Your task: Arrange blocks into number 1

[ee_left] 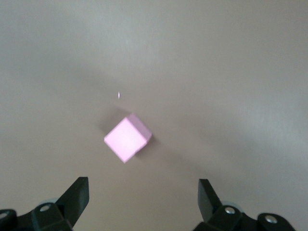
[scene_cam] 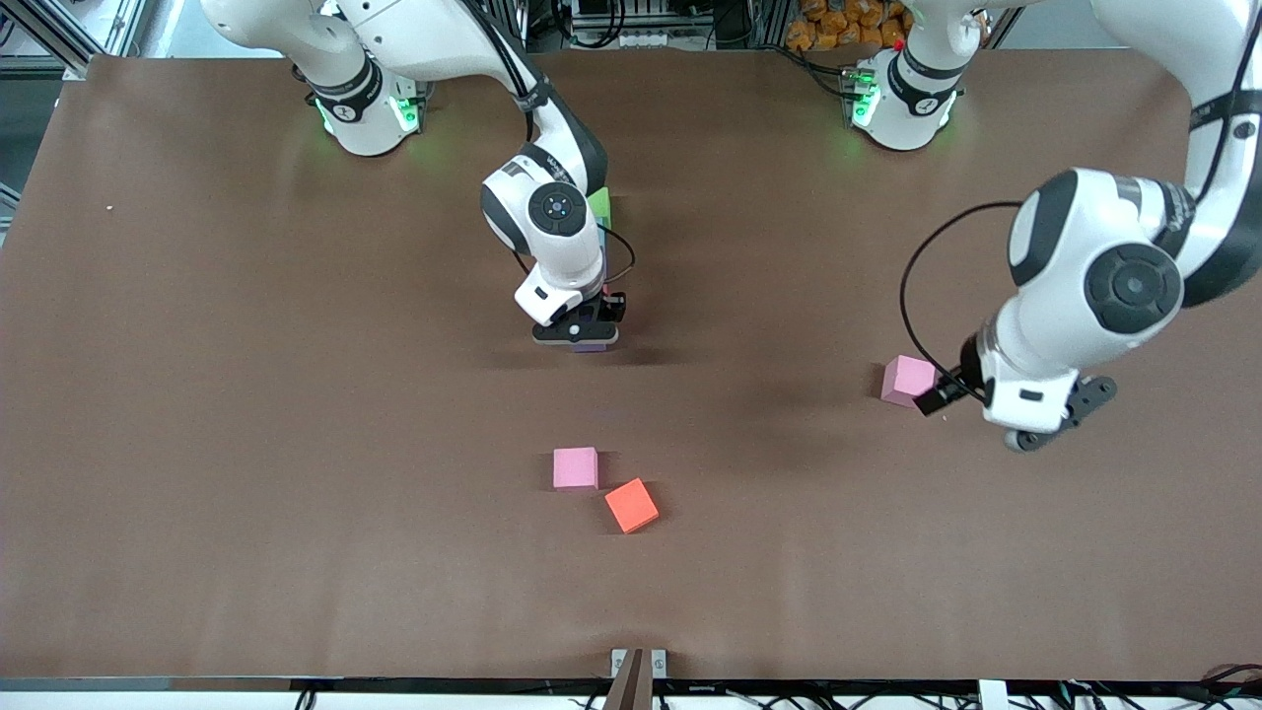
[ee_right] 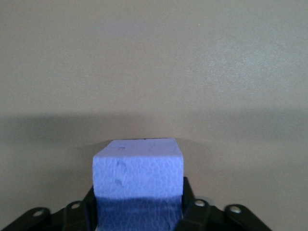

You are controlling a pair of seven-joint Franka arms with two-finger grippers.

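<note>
**Right arm sets a purple block at the end of a line; left arm moves**

The brown tabletop [scene_cam: 246, 414] carries everything. The right arm reaches from its base to the middle of the tabletop, and its right end effector [scene_cam: 582, 335] is down at the surface with a purple block [ee_right: 138, 168] between its fingers [ee_right: 190, 211]. The fingers sit against the block's sides, but whether they still pinch it or have just let go cannot be told. Under that arm, farther from the front camera than the purple block, a green block [scene_cam: 600, 205] and a sliver of a light blue block [scene_cam: 602, 237] peek out in a line; the rest of the row is hidden by the arm.

The left arm moves over its own end of the tabletop, its left end effector [ee_left: 143, 199] wide open and empty, hanging over a pale pink cube [scene_cam: 907, 380].

Nearer the front camera lie another pale pink cube [scene_cam: 576, 467] and, just beside it, an orange cube [scene_cam: 631, 505], turned at an angle.
</note>
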